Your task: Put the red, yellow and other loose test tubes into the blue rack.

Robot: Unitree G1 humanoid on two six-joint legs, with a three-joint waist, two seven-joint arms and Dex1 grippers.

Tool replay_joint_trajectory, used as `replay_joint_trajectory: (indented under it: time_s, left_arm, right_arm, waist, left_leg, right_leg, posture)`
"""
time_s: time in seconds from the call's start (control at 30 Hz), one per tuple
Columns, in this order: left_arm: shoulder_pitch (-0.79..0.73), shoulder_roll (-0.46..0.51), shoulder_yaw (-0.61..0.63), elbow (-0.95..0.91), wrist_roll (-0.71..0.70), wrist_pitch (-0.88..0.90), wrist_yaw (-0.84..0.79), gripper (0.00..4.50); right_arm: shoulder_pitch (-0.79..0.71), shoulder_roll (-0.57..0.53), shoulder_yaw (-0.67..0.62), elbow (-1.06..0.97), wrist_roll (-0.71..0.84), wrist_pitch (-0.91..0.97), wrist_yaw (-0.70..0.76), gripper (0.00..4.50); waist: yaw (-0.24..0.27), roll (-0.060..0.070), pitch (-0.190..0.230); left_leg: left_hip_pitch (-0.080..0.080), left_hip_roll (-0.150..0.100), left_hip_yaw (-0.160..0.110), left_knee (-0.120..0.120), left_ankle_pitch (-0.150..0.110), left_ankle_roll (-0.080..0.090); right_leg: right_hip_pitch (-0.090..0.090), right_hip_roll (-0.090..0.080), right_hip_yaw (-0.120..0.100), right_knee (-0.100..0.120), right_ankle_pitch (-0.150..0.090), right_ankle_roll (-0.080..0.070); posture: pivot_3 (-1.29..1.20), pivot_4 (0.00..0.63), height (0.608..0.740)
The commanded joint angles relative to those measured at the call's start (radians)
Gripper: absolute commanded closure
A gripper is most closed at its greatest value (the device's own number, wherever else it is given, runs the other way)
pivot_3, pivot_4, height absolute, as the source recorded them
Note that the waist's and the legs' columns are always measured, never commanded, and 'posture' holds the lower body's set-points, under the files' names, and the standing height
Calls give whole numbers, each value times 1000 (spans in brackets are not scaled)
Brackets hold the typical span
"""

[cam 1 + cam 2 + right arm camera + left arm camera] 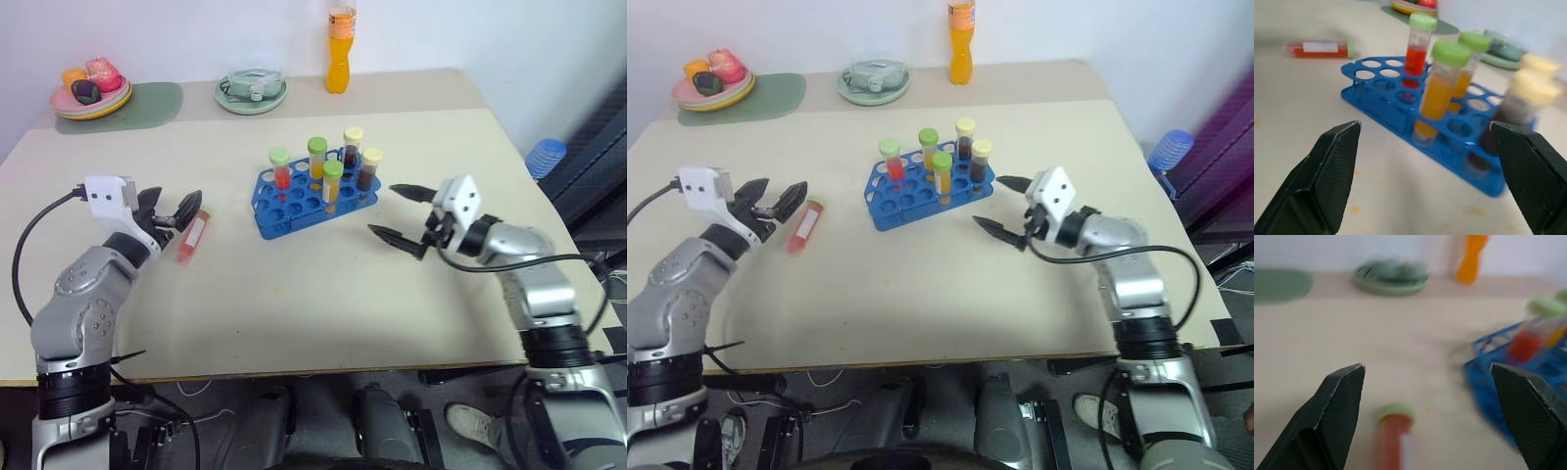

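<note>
Beige table (pixel 323 294) bears blue rack (pixel 315 199), white wall behind; left gripper (pixel 168 217) gapes beside red tube (pixel 192 235) left of rack; right gripper (pixel 400 215) gapes empty, right of rack.

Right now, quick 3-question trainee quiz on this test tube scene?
1. How many tubes stand in the blue rack?
2. True or false: the loose red tube lies on the table on the rack's left, near the left gripper.
3. The right gripper is: A) open and empty, B) shut on a tube, C) pushing the rack.

Key: 1) five; 2) true; 3) A
</note>
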Motion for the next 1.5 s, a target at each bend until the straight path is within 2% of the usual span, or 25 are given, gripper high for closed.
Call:
replay_joint_trajectory:
  time_s: [0.03,0.2,0.33,0.5,0.7,0.87,0.97,1.13,1.17,1.37,1.5]
  left_arm:
    - [-111,68,-20,-2,-33,316,46,291]
    - [-296,130,-85,124,-25,536,2,291]
    - [-468,115,-131,316,20,655,11,291]
    - [-643,76,-251,616,132,617,-12,291]
    - [-907,-15,-313,1051,247,542,-48,291]
    - [-1001,-65,-358,1258,337,471,-98,291]
    - [-1021,-76,-382,1313,379,465,-142,1020]
    - [-1023,-80,-393,1344,423,496,-186,3441]
    - [-1023,-79,-388,1347,428,500,-187,3703]
    - [-1016,-56,-381,1286,427,581,-233,3719]
    - [-941,-10,-366,1090,379,678,-284,3719]
  right_arm:
    - [-14,-29,-32,-104,65,41,25,180]
    - [-43,-41,-43,-176,120,130,10,180]
    - [-58,-37,-43,-205,133,159,0,180]
    - [-72,-36,-35,-207,130,168,-9,180]
    - [-96,-40,-32,-214,134,187,-18,180]
    - [-103,-41,-30,-238,134,209,-34,180]
    - [-100,-40,-34,-261,139,230,-49,128]
    - [-85,-41,-38,-286,142,253,-66,128]
    - [-86,-40,-38,-286,141,255,-69,128]
    - [-84,-40,-35,-276,140,250,-68,128]
    - [-81,-41,-37,-267,139,242,-62,128]
  waist:
    - [1,0,0]
    - [-1,-1,1]
    - [1,-2,1]
    - [11,-2,1]
    - [20,-4,2]
    - [16,-4,2]
    - [12,-4,2]
    - [16,-4,2]
    - [16,-4,2]
    - [11,-4,2]
    - [10,-4,2]
  left_leg:
    - [0,0,0,0,0,0]
    - [-1,0,0,1,-1,0]
    - [-2,0,0,2,-1,0]
    - [-3,0,0,3,0,-1]
    - [-11,0,0,6,2,-5]
    - [-13,-1,1,6,2,-5]
    - [-13,0,1,6,2,-5]
    - [-13,-1,2,6,2,-5]
    - [-13,-1,2,6,2,-5]
    - [-13,0,2,6,2,-5]
    - [-13,0,2,6,2,-5]
  right_leg:
    - [0,0,0,0,0,0]
    - [0,0,0,0,0,0]
    - [-1,1,-1,0,0,0]
    - [-1,1,-1,-1,0,0]
    - [-7,1,-2,0,1,1]
    - [-8,0,-2,-2,1,2]
    - [-9,0,-2,-1,1,2]
    - [-9,0,-2,0,1,2]
    - [-9,0,-2,0,1,2]
    - [-9,0,-1,0,1,2]
    - [-9,0,-1,1,1,2]
  posture:
    - [0,150,740]
    - [0,150,740]
    - [0,150,740]
    - [0,150,740]
    - [0,150,740]
    - [0,150,740]
    - [0,150,740]
    - [0,150,740]
    - [0,150,740]
    - [0,150,740]
    - [0,150,740]
